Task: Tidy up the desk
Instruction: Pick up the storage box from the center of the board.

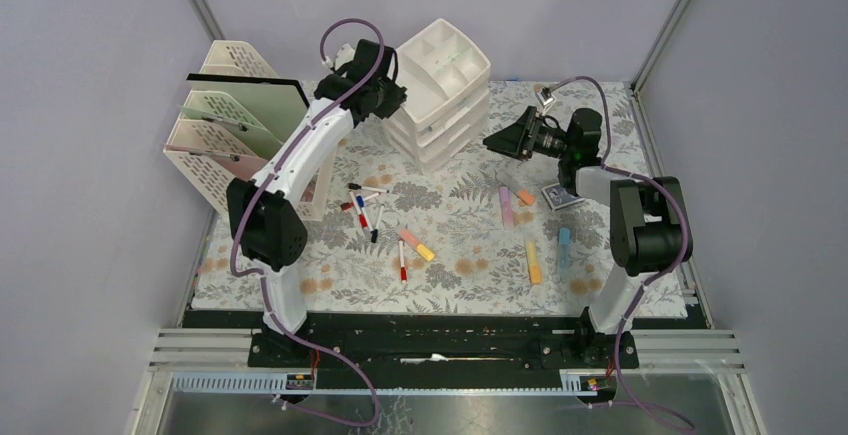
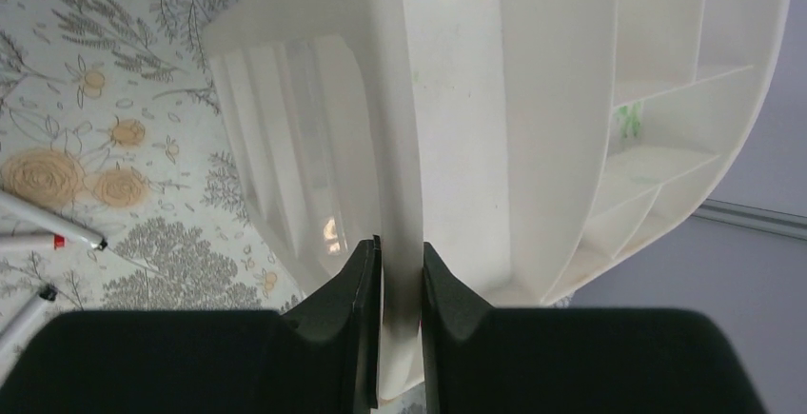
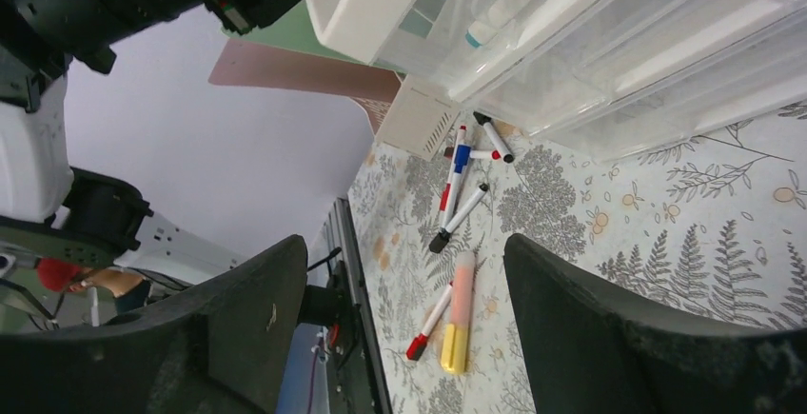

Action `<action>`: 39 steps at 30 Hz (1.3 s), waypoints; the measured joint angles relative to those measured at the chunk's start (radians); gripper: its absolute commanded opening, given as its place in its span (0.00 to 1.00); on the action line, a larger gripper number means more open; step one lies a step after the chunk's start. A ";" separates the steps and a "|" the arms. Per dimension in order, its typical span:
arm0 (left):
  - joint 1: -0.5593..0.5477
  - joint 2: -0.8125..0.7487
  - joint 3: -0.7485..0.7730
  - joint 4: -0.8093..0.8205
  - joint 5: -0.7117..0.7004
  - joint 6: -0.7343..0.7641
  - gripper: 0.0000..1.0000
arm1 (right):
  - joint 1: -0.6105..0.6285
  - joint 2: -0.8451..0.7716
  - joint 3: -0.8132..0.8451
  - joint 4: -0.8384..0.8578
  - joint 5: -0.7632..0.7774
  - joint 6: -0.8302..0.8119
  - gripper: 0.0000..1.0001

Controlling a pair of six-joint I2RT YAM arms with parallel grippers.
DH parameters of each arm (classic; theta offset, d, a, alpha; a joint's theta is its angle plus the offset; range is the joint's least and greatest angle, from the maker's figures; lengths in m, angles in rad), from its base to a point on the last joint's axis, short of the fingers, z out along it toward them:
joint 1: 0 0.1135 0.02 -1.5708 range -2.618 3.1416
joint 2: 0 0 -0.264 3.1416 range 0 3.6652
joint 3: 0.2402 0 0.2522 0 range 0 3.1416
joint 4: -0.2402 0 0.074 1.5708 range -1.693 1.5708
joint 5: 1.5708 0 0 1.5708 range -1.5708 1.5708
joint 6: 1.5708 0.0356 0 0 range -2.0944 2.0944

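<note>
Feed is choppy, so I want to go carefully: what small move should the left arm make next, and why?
Probably hold the grip and gently turn the whole drawer unit square on the desk. The left tool is shut on the tray's wall, and from above the whole unit sits skewed on the desk. The right tool is open, holding nothing.

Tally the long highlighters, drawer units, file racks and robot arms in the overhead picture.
Highlighters: 4
Drawer unit: 1
File rack: 1
Arms: 2
Total: 8
</note>
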 measured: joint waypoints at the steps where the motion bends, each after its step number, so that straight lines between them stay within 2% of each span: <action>1: 0.000 -0.014 -0.018 0.002 0.007 -0.016 0.00 | 0.006 0.009 -0.005 0.023 0.012 0.021 0.82; 12: 0.004 -0.066 -0.086 0.012 0.060 -0.098 0.00 | 0.025 0.129 0.010 0.135 0.117 0.132 0.82; 29: 0.011 -0.087 -0.116 0.029 0.136 -0.158 0.01 | 0.060 0.142 0.018 0.175 0.244 0.119 0.84; 35: 0.021 -0.106 -0.150 0.053 0.159 -0.152 0.41 | 0.060 0.143 0.018 0.194 0.250 0.122 0.85; 39: 0.025 -0.129 -0.180 0.091 0.187 -0.150 0.58 | 0.060 0.143 0.018 0.198 0.251 0.120 0.85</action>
